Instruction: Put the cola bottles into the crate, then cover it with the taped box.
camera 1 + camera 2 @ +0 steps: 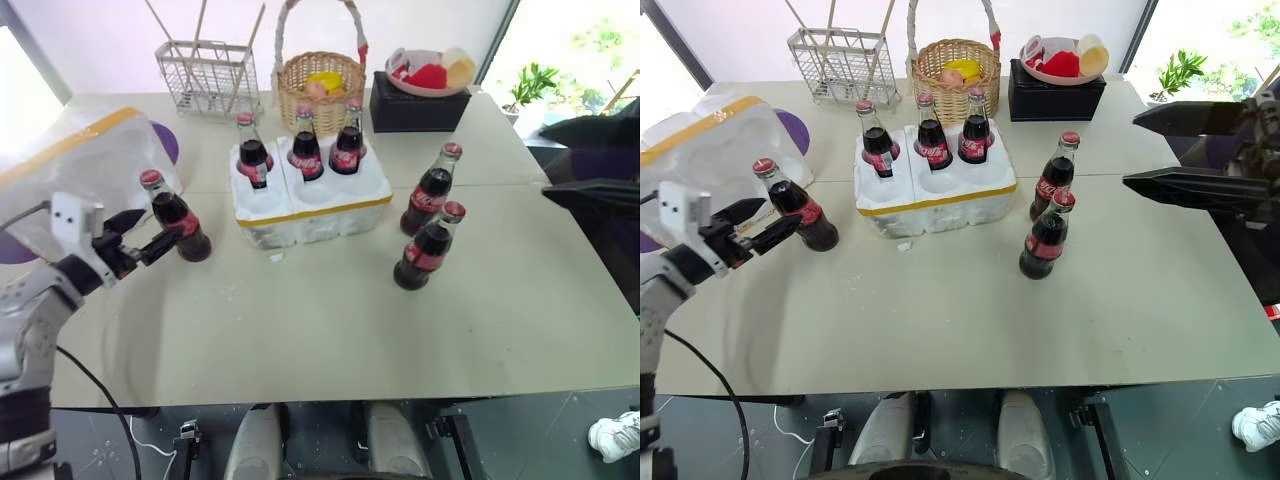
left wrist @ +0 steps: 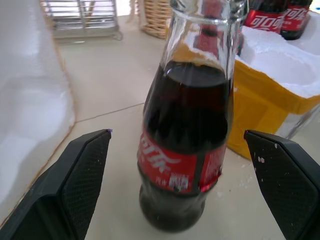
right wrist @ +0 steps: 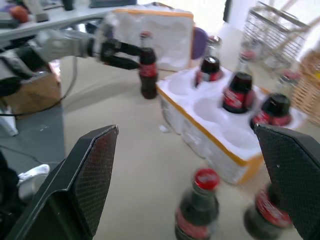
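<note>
My left gripper (image 1: 143,236) has its fingers (image 2: 82,170) spread wide, one on each side of a cola bottle (image 1: 178,221) that stands upright on the table (image 1: 330,320); I see a gap between each pad and the glass, so nothing is gripped. That bottle sits just in front of the taped box (image 1: 70,170), which lies at the table's left edge with its yellow band showing.

My right gripper (image 1: 1155,150) also has its fingers parted wide and empty, held up off the table's right side and pointing left across the scene.

The crate (image 1: 310,200) sits mid-table, to the right of the left gripper's bottle, with a yellow band round its top rim. Three cola bottles (image 1: 305,148) stand in its back row of wells; the front three wells hold nothing. Two more bottles (image 1: 430,232) stand upright on the table to the crate's right, one just behind the other.

Behind the crate I can see a wire rack (image 1: 208,75), a wicker basket (image 1: 320,85) and a black box (image 1: 418,105) with a plate (image 1: 430,72) on top.
</note>
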### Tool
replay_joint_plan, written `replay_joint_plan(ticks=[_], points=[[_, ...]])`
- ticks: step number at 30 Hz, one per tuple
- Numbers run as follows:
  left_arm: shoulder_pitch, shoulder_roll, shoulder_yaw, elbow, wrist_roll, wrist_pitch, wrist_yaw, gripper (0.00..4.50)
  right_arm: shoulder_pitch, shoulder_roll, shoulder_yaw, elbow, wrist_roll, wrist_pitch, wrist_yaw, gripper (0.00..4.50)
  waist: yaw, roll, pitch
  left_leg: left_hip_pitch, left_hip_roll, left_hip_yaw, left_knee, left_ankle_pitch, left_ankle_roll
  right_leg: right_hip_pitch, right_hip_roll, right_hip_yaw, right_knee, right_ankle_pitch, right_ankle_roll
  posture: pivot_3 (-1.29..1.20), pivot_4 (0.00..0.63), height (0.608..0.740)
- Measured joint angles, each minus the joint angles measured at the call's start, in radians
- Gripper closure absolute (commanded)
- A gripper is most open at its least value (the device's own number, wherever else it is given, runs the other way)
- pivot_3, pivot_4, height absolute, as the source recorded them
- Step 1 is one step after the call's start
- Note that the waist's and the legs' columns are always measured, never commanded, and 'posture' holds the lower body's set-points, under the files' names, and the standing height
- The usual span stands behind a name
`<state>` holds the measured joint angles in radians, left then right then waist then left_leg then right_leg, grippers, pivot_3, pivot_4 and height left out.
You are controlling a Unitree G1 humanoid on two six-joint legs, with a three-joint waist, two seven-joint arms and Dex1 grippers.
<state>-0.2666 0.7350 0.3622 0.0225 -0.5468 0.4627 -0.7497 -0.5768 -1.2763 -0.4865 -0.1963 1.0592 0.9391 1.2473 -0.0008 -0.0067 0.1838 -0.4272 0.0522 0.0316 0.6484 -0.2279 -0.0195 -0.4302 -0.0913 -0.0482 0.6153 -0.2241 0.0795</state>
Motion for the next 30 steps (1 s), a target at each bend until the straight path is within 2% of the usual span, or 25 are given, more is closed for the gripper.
replay_joint_plan(ticks=[5,10,15,17,20,28,30], points=[[-0.093,-0.001,-0.079,0.138,0.068,-0.069,-0.058,0.0,0.013,0.019,-0.007,-0.059,0.056,0.03,-0.044,0.04,0.009,0.0,0.0,0.0,0.0,0.002,0.0,0.0,0.0,0.0,0.0,0.001,0.0,0.0,0.0,0.0,0.15,0.74],[-0.111,-0.002,-0.152,0.222,0.13,-0.128,-0.111,0.0,0.029,0.028,-0.009,-0.086,0.074,0.037,-0.057,0.04,0.014,0.0,0.0,0.0,0.0,0.002,0.0,0.0,0.0,0.0,0.0,0.001,0.0,0.0,0.0,0.0,0.15,0.74],[-0.122,-0.01,-0.161,0.257,0.147,-0.155,-0.133,0.0,0.026,0.037,-0.009,-0.097,0.096,0.037,-0.076,0.04,0.013,0.0,0.0,0.0,0.0,0.002,0.0,0.0,0.0,0.0,0.0,0.001,0.001,0.0,0.0,0.0,0.15,0.74],[-0.137,-0.015,-0.159,0.259,0.145,-0.162,-0.134,0.56,0.025,0.038,-0.009,-0.097,0.1,0.037,-0.083,0.0,0.014,0.0,0.0,0.0,0.0,0.002,0.0,0.0,0.0,0.0,0.0,0.001,0.001,0.0,0.0,0.0,0.15,0.74],[-0.143,-0.026,-0.148,0.261,0.14,-0.158,-0.132,1.72,0.025,0.041,-0.001,-0.099,0.102,0.037,-0.087,0.0,0.014,0.0,0.0,0.0,0.0,0.002,0.001,0.0,0.0,0.0,0.0,0.001,0.001,0.0,0.0,0.0,0.15,0.74],[-0.138,-0.024,-0.141,0.22,0.122,-0.089,-0.127,1.69,0.026,0.053,0.013,-0.109,0.124,0.054,-0.102,0.0,0.014,-0.001,0.0,0.0,0.0,0.002,0.001,0.0,0.0,0.0,0.0,0.002,0.002,0.0,0.001,0.0,0.15,0.74],[-0.121,0.007,-0.141,0.177,0.096,-0.035,-0.157,1.69,0.026,0.066,0.021,-0.118,0.12,0.043,-0.111,0.0,0.013,-0.003,0.002,0.0,0.0,0.002,0.001,0.0,0.0,0.0,0.0,0.001,0.002,0.0,0.001,0.0,0.15,0.74]])
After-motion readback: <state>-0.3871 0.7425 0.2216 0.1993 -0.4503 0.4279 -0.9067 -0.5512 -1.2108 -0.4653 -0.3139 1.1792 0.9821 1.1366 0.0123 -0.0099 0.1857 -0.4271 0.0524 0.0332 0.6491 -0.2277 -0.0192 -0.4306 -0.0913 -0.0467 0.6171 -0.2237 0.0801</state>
